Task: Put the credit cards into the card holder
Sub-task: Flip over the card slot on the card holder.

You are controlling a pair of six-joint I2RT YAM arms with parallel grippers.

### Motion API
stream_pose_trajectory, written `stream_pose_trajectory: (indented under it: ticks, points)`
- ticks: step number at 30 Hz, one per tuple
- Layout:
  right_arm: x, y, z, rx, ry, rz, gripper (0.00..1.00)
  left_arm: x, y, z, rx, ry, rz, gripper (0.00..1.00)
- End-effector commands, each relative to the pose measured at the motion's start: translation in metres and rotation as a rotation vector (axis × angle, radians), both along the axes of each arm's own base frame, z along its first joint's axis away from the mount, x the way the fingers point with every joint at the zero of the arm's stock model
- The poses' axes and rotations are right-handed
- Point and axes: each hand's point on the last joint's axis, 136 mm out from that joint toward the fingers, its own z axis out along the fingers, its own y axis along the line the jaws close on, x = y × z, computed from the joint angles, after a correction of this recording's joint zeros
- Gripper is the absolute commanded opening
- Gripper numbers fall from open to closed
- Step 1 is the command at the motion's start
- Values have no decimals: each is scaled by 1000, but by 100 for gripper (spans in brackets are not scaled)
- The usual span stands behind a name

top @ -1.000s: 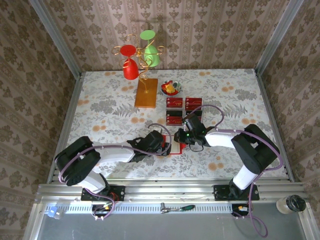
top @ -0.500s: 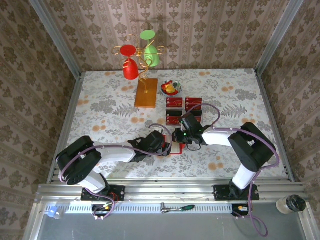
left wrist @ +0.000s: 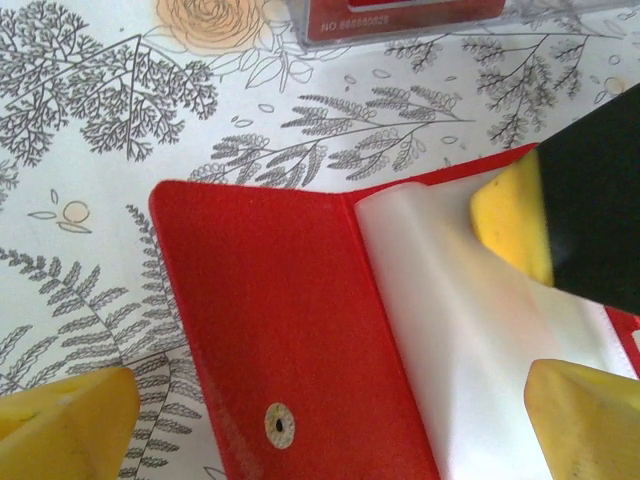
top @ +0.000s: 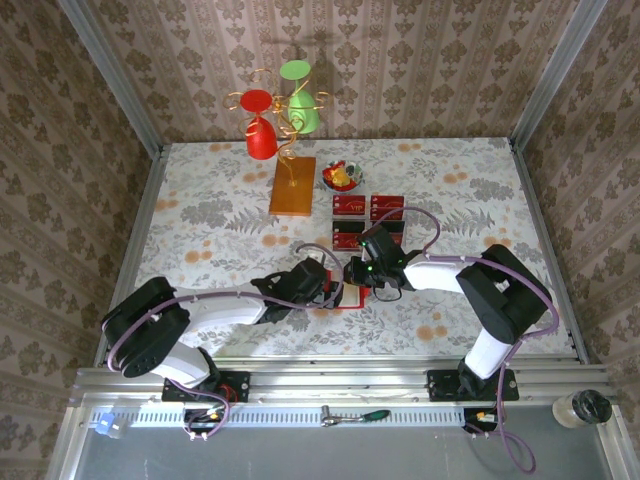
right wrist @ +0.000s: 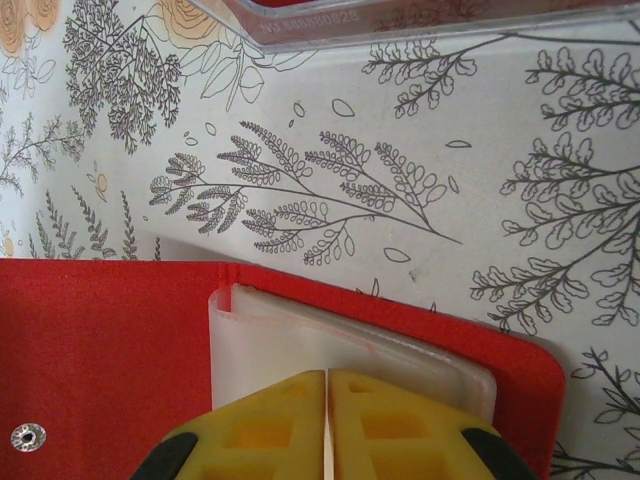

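Note:
The card holder lies open on the flowered table, red cover to the left and pale plastic sleeves to the right; it also shows as the card holder and the card holder. My left gripper is open, its yellow fingertips straddling the holder. My right gripper is shut, its tips resting on the sleeves, with no card between them. Red credit cards lie in a clear tray behind the holder; one card edge peeks in.
The clear plastic tray sits just beyond the two grippers. A wooden-based wire stand with a red and a green glass stands at the back, next to a small bowl. Metal rails border the table.
My right gripper has barely moved, still on the holder's sleeves. The left gripper stays open over the holder.

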Motion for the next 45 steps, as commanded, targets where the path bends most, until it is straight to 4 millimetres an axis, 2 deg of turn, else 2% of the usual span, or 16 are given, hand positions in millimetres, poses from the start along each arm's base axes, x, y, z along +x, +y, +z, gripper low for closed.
stream_pose_trajectory:
  ticks: [1, 5, 11, 16, 19, 25, 28, 45]
  points:
    - [-3, 2, -9, -11, 38, -2, 10, 0, -9, 7, 3, -20, -35, 100]
    - [-3, 4, -9, -1, 42, -4, 10, -1, -13, -2, 27, -9, -48, 100]
    - [-1, 5, -7, 6, 41, -6, 10, -2, -7, -18, 76, -1, -33, 100]
    - [0, 6, -3, 13, 38, -3, 12, -4, 1, -27, 98, 8, -14, 93]
    - [2, 7, 2, 20, 32, 4, 19, -5, 3, -31, 97, 11, -10, 90]
    - [6, -6, 21, 23, -14, -27, 47, -6, 4, -33, 86, 13, -1, 87]
    - [6, -12, 23, 14, -23, -45, 54, -6, 4, -35, 83, 17, -2, 86]
    - [0, -10, 2, 35, 37, -53, 56, -7, 3, -36, 71, 17, 0, 82]
